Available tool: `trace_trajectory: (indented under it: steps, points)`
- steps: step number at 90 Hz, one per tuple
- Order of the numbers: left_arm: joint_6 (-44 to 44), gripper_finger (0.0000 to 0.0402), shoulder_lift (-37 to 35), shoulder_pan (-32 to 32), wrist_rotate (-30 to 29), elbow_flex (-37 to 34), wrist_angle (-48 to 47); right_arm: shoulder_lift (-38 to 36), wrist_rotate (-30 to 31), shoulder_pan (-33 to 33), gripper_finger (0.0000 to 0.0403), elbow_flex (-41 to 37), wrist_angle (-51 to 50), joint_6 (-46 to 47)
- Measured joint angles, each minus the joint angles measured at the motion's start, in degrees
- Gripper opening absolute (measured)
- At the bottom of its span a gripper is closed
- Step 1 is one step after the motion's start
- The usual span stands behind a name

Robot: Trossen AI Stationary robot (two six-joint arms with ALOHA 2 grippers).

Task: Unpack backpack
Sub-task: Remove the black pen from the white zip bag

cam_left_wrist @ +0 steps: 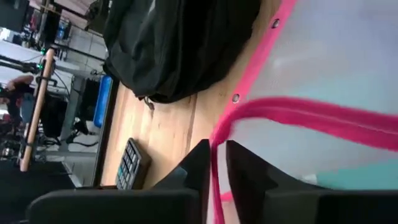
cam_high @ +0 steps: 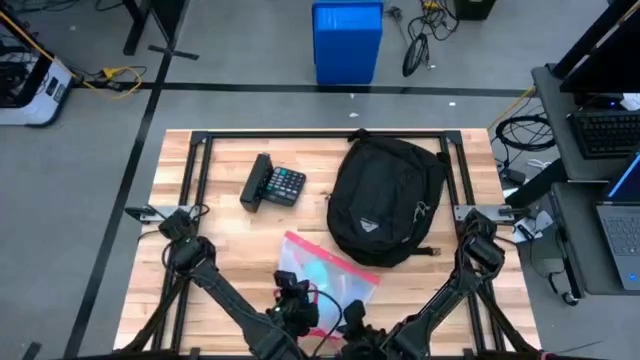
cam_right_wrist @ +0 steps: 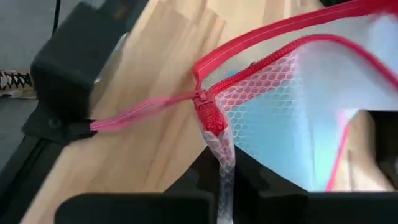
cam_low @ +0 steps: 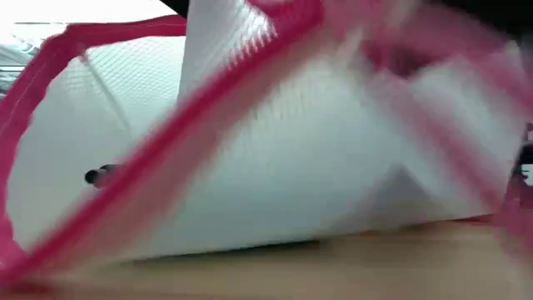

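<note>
Your left end effector (cam_left_wrist: 214, 165) pinches the pink-edged mesh pouch (cam_high: 330, 272); your right end effector (cam_right_wrist: 225, 177) clamps its zipper end, seemingly for opening. The backpack (cam_high: 385, 198) lies just beyond on the table (cam_high: 225, 225).

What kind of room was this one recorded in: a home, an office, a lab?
Most likely a robotics lab or workshop. The wooden table stands on a bare grey floor with loose cables, a blue bin behind it, and a side desk with a laptop.
</note>
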Motion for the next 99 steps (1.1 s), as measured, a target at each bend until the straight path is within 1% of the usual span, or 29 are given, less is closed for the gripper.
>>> trace_trajectory:
  steps: [10,21,39,50,60,78,82,89,99]
  points:
    - [-0.2,0.007,0.0,-1.1,0.0,0.0,0.0,-2.9,0.0,-0.7,0.0,0.0,-2.7,-1.0]
    - [-0.2,0.0084,-0.8,-3.0,0.2,0.0,0.1,-5.3,0.1,-1.6,0.0,0.0,-4.9,-1.0]
    - [-6.1,0.0086,-5.1,-6.6,1.6,0.0,0.0,-5.9,0.2,-2.3,0.0,0.0,-5.6,-0.8]
    - [-9.7,0.0086,-6.4,-9.1,1.9,0.1,0.3,-5.9,0.2,-2.3,0.0,0.0,-6.1,0.1]
    - [-12.9,0.0086,-6.3,-10.7,2.3,0.0,3.1,-5.9,0.2,-2.3,0.0,0.0,-6.2,0.1]
    - [-14.3,0.0086,-5.1,-10.9,3.3,-2.2,14.9,-5.9,0.1,-2.4,0.0,0.0,-5.9,0.2]
    - [-16.8,0.0086,-4.9,-10.6,3.3,-3.1,16.3,-5.9,0.0,-2.4,0.0,0.0,-5.9,0.2]
    - [-24.9,0.0086,-5.0,-10.0,3.5,-5.7,16.6,-5.9,0.1,-2.4,0.0,0.0,-5.8,0.2]
    - [-34.2,0.0086,-4.8,-8.8,6.0,-10.9,15.2,-5.9,0.1,-2.1,0.0,0.0,-5.8,0.2]
